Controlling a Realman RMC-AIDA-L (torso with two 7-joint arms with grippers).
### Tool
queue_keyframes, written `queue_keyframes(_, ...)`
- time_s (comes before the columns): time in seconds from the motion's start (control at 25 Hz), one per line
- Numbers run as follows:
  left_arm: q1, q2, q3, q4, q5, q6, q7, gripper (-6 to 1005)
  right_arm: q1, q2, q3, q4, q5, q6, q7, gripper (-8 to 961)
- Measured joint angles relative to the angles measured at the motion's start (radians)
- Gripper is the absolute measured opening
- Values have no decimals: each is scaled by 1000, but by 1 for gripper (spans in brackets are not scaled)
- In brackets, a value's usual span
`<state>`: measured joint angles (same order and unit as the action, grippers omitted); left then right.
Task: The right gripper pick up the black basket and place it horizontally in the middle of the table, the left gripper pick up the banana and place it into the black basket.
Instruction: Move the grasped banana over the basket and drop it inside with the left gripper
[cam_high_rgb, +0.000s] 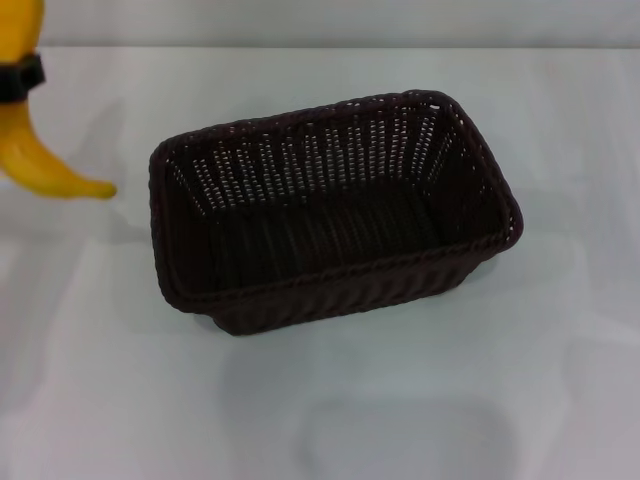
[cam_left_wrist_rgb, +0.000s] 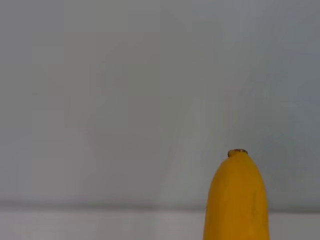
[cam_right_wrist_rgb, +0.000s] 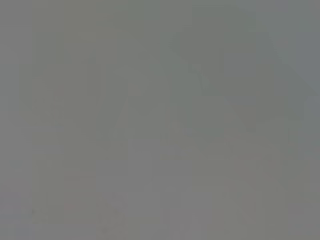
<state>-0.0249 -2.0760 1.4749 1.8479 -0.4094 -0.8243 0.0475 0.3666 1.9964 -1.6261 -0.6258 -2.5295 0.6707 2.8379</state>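
our left gripper is clamped on the banana, held above the table. the black basket sits to its right. we can't see our right gripper.

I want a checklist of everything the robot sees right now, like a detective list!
Surface: white table, bare around the basket.
Job's things: black basket sits open side up mid-table, nothing inside; banana held up at the far left, tip pointing right, not yet over the basket.
Clutter: nothing seen.
Grippers: left gripper shows as a black piece across the banana; right gripper not in view.
Cables: nothing seen.
Surroundings: plain pale wall behind.
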Motion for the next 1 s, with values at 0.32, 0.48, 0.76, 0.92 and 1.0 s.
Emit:
queue_keyframes(0.32, -39, 1, 113, 6, -5, 121, 113, 501, -5, 3, 0, 3, 4, 7, 1, 841)
queue_keyframes(0.48, -73, 1, 142, -22, -32, 146, 120, 501, -6, 2, 0, 3, 4, 10, 2, 841)
queue_keyframes(0.76, -94, 0, 238, -104, -79, 279, 129, 501, -8, 2, 0, 0, 1, 10, 2, 841)
queue_keyframes(0.92, -106, -1, 284, -143, -109, 330, 130, 501, -8, 4, -2, -4, -1, 10, 2, 842)
queue_keyframes(1.0, -114, 0, 308, -171, -130, 356, 131, 501, -8, 5, -4, -5, -1, 12, 2, 842)
